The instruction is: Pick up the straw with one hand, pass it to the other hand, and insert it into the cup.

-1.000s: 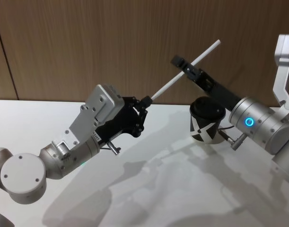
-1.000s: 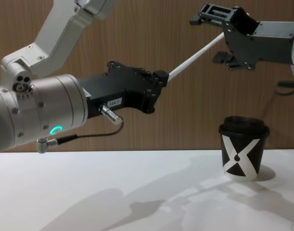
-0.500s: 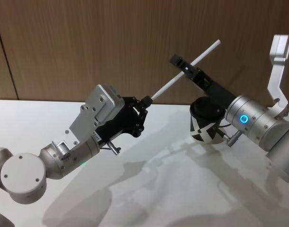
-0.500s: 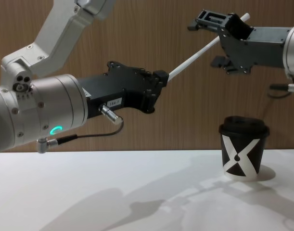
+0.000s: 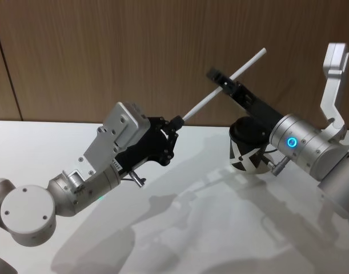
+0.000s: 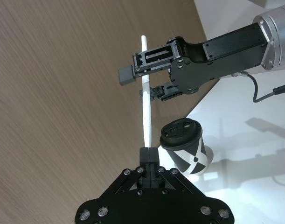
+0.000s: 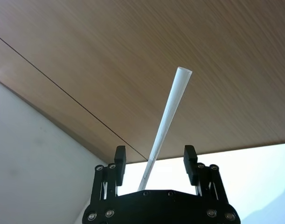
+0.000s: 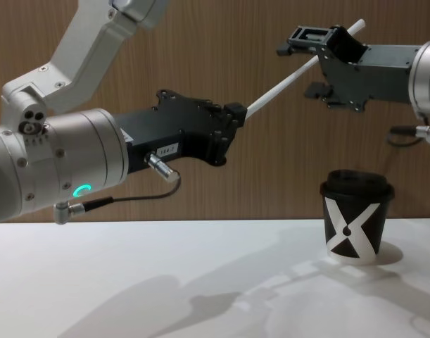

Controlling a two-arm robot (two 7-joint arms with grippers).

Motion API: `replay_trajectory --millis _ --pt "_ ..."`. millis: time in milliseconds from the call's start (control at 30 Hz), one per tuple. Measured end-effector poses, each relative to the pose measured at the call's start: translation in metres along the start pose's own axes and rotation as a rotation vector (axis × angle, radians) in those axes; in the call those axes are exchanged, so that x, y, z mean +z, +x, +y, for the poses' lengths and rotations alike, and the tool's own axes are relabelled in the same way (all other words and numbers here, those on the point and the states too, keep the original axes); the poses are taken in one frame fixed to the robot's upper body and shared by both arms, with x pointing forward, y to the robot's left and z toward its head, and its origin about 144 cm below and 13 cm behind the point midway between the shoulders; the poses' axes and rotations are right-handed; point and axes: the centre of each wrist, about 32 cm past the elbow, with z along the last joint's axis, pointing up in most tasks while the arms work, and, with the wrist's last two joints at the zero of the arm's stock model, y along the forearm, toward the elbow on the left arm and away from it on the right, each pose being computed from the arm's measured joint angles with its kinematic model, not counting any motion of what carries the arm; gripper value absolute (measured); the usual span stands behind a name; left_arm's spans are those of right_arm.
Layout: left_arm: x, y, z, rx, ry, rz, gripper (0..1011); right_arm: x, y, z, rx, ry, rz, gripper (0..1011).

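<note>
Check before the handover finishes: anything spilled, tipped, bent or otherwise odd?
Nothing stands out. The long white straw is straight, pinched at its lower end by the left gripper; the right gripper is open around its upper part. The black paper cup stands upright on the white table, lid on.

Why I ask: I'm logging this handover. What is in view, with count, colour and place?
straw: 1, white, in the air, slanting up rightward
cup: 1, black with white X, black lid, on the table, right side
table: 1, white, below the arms
wall: 1, brown wood, behind
left gripper: 1, black, shut on the straw's lower end
right gripper: 1, black, fingers open either side of the straw's upper part
</note>
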Motion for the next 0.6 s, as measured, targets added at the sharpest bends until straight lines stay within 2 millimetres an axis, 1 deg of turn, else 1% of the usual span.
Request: replay_trajectory --millis 67,100,133,167,233,267,300,333,367,500,533,567,600 --pt "0.0000 0.0000 0.0000 0.000 0.000 0.000 1 -0.0001 0.0003 0.0003 -0.002 0.000 0.001 731" --pt "0.0000 0.0000 0.0000 0.000 0.000 0.000 0 -0.0001 0.0004 0.0005 -0.002 0.001 0.001 705" --pt "0.0000 0.0000 0.0000 0.000 0.000 0.000 0 0.0000 0.0004 0.0006 -0.003 0.001 0.001 705" --pt "0.0000 0.0000 0.0000 0.000 0.000 0.000 0 0.0000 0.0005 0.0007 -0.003 0.001 0.001 646" --pt "0.0000 0.0000 0.0000 0.000 0.000 0.000 0 0.0000 0.0006 0.0008 -0.003 0.001 0.001 565" --pt "0.0000 0.0000 0.0000 0.000 0.000 0.000 0 -0.0001 0.0007 0.0010 -0.004 0.001 0.001 546" --pt "0.0000 0.0000 0.0000 0.000 0.000 0.000 0 -0.0001 0.0007 0.0011 -0.004 0.001 0.001 506" --pt "0.0000 0.0000 0.0000 0.000 0.000 0.000 0 -0.0001 0.0007 0.0012 -0.004 0.001 0.001 506" --pt "0.0000 0.0000 0.0000 0.000 0.000 0.000 0 -0.0001 0.0007 0.0012 -0.004 0.001 0.001 473" --pt "0.0000 0.0000 0.0000 0.000 0.000 0.000 0 -0.0003 0.0008 0.0015 -0.005 0.001 0.002 304" --pt "0.0000 0.0000 0.0000 0.000 0.000 0.000 0 -0.0003 0.0008 0.0015 -0.005 0.001 0.002 304" --pt "0.0000 0.0000 0.0000 0.000 0.000 0.000 0 -0.0004 0.0009 0.0016 -0.005 0.001 0.002 283" --pt "0.0000 0.0000 0.0000 0.000 0.000 0.000 0 -0.0004 0.0009 0.0016 -0.005 0.001 0.002 225"
